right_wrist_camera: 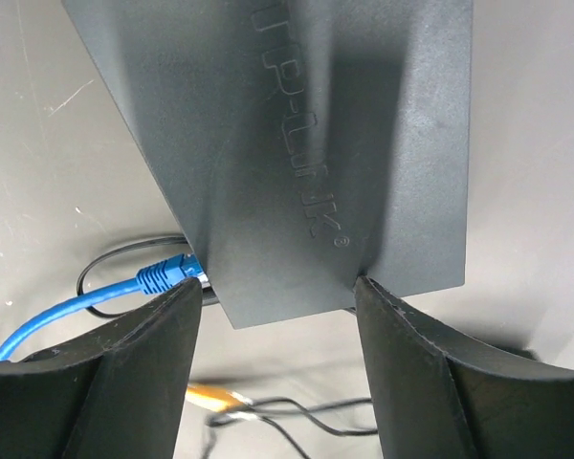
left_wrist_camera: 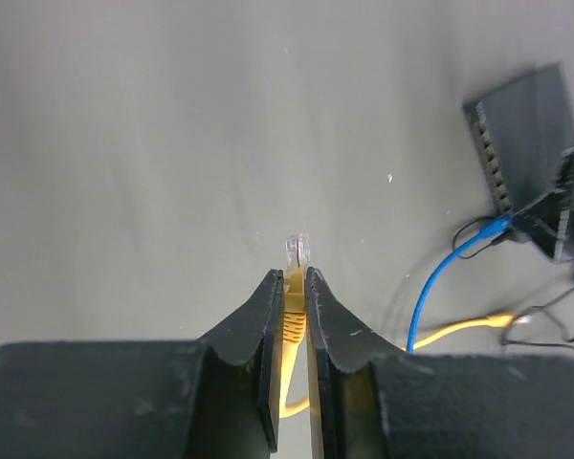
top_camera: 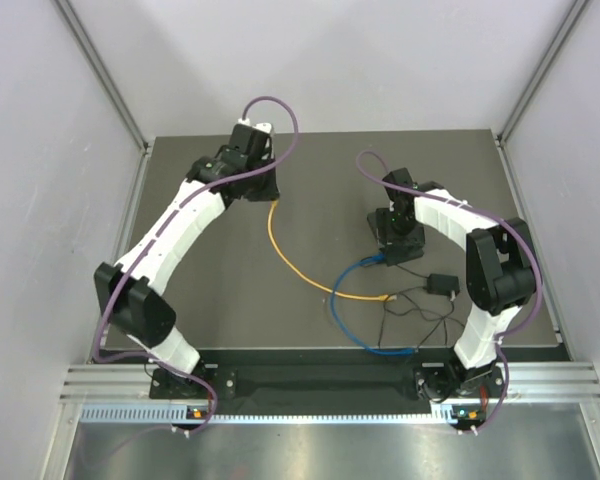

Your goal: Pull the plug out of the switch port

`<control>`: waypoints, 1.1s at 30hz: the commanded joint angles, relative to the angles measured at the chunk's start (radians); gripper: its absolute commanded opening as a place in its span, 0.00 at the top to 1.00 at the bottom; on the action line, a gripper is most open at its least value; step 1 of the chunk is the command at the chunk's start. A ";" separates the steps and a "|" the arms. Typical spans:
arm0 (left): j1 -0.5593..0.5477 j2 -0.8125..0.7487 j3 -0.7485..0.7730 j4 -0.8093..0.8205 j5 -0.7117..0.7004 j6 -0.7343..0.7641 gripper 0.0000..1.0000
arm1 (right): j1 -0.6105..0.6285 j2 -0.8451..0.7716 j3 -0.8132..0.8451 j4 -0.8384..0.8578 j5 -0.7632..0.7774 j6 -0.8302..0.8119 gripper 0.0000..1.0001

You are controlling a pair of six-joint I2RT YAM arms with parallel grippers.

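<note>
My left gripper (left_wrist_camera: 295, 277) is shut on a yellow plug (left_wrist_camera: 297, 253), whose clear tip pokes out past the fingertips. It hangs free above the table, far from the switch (left_wrist_camera: 521, 134), whose row of ports (left_wrist_camera: 488, 153) faces it. In the top view the left gripper (top_camera: 271, 194) is at the back left, and the yellow cable (top_camera: 290, 260) trails from it. My right gripper (right_wrist_camera: 277, 287) straddles a corner of the matte-black switch (right_wrist_camera: 297, 143). Its right finger is at the edge, and a thin gap shows at the left finger. A blue plug (right_wrist_camera: 167, 274) sits in a switch port.
A blue cable (top_camera: 355, 320) loops from the switch (top_camera: 412, 250) toward the near edge. A small black adapter (top_camera: 442, 284) with thin black wires lies right of it. The yellow cable's other end (top_camera: 385, 297) rests among those wires. Grey walls stand on both sides.
</note>
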 commanded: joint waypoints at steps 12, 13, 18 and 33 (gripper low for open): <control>-0.023 -0.068 0.031 0.046 0.243 -0.100 1.00 | -0.011 -0.183 -0.014 0.152 -0.210 -0.096 0.24; -0.023 -0.056 0.040 0.046 0.278 -0.100 1.00 | -0.011 -0.195 -0.011 0.137 -0.215 -0.096 0.23; -0.023 -0.022 0.060 0.091 0.353 -0.140 1.00 | 0.056 -0.356 -0.035 0.182 -0.261 -0.128 0.20; -0.015 0.039 0.140 0.117 0.545 -0.214 1.00 | 0.427 -0.585 -0.311 0.431 -0.462 -0.104 0.32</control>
